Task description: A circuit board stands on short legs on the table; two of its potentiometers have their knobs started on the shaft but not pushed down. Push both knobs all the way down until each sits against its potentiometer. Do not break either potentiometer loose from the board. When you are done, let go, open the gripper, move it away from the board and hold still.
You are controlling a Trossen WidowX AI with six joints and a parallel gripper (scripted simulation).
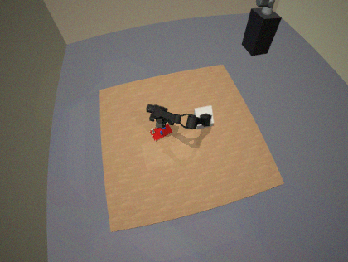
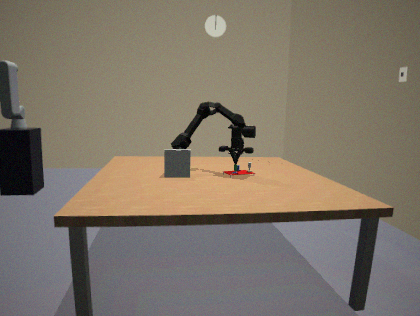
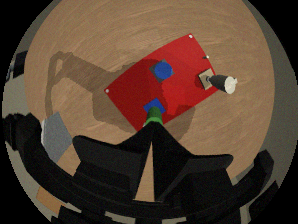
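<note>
Two blue potentiometers on one red circuit board (image 3: 136, 90), gripper pressing at the nearer one.

One green knob (image 3: 153, 115) sits at the nearer blue potentiometer (image 3: 154, 106), right at the tips of the gripper (image 3: 153, 124), whose fingers are closed together with nothing between them. The second blue potentiometer (image 3: 161, 70) lies farther along the board. One white-capped part (image 3: 225, 83) sticks out at the board's edge. The board rests on the wooden table (image 2: 150, 200), beside the arm's grey base block (image 2: 177, 162).

Arm arched forward, claw (image 3: 153, 124) closed, pointing down
</note>
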